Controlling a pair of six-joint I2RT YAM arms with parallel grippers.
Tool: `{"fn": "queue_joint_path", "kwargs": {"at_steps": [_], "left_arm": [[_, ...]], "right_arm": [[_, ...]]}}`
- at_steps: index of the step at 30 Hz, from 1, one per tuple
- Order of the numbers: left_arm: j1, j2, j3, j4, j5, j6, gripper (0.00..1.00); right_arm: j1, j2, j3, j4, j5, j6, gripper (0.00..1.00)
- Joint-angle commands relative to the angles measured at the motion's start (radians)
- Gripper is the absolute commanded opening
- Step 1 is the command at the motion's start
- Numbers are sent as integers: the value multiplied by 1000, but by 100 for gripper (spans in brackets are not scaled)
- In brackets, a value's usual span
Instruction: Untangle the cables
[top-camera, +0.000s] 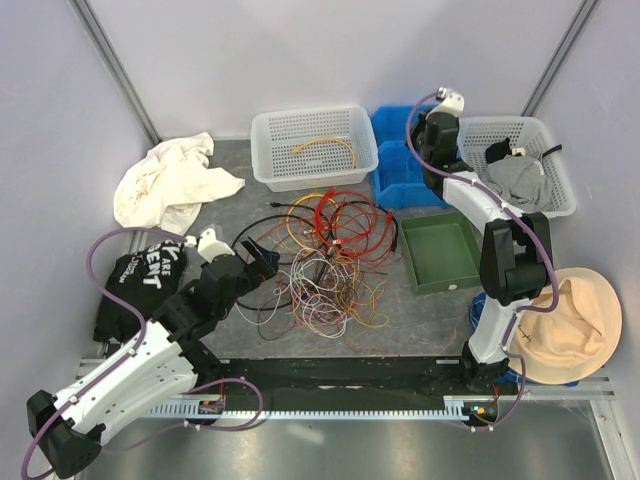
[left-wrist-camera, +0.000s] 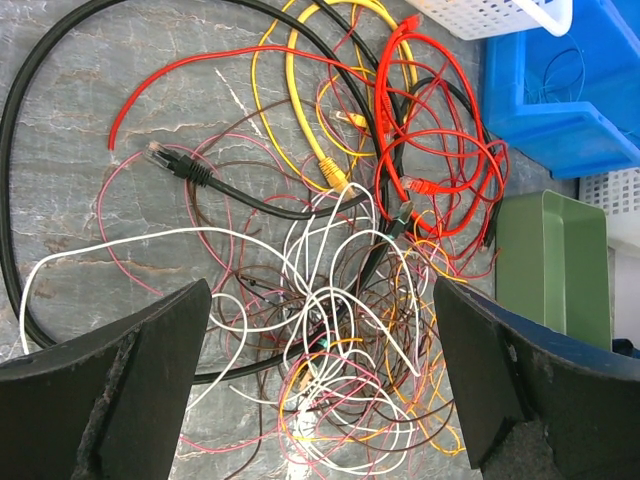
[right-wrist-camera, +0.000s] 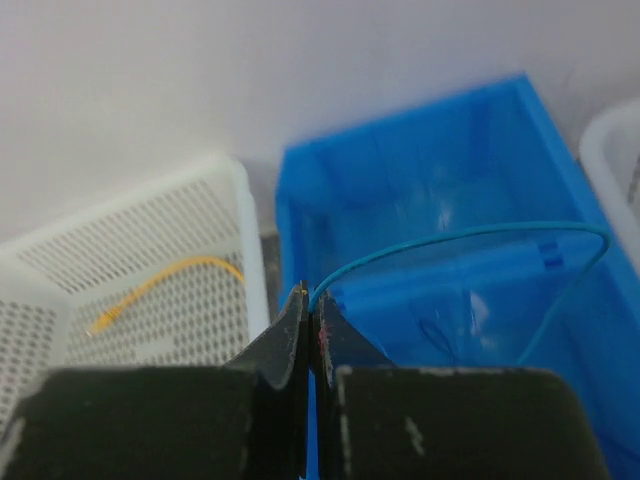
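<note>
A heap of cables (top-camera: 325, 260) lies knotted at the middle of the grey tabletop (top-camera: 410, 320), between a white basket (top-camera: 310, 113) at the far side and the arms' bases at the near edge. Red cable (left-wrist-camera: 440, 130) and yellow cable (left-wrist-camera: 295, 110) loop across the far part of the heap. A black cable (left-wrist-camera: 185, 165) ends in a clear plug, and thin white wire (left-wrist-camera: 330, 260) and pink wire (left-wrist-camera: 125, 265) snarl together nearest the left arm.

The left gripper (left-wrist-camera: 322, 290) hangs over that near-left edge of the heap, its jaws spread wide with nothing between them. It touches no strand.

The right gripper (right-wrist-camera: 305, 298) is raised above the blue bin (right-wrist-camera: 400, 200), jaws pressed together on a thin teal wire (right-wrist-camera: 460, 235) that arcs away from the tips and drops toward the bin. One more yellow strand (top-camera: 325, 145) lies apart in the white basket. A green tray (top-camera: 440, 255) sits just right of the heap.
</note>
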Motion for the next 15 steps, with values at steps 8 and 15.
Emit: {"fn": "queue_joint_path", "kwargs": {"at_steps": [8, 15], "left_arm": [[-2, 6, -16, 45, 49, -54, 99], [-2, -11, -20, 47, 37, -49, 100]], "right_arm": [[3, -41, -267, 99, -35, 61, 0], [32, -134, -310, 76, 0, 104, 72]]}}
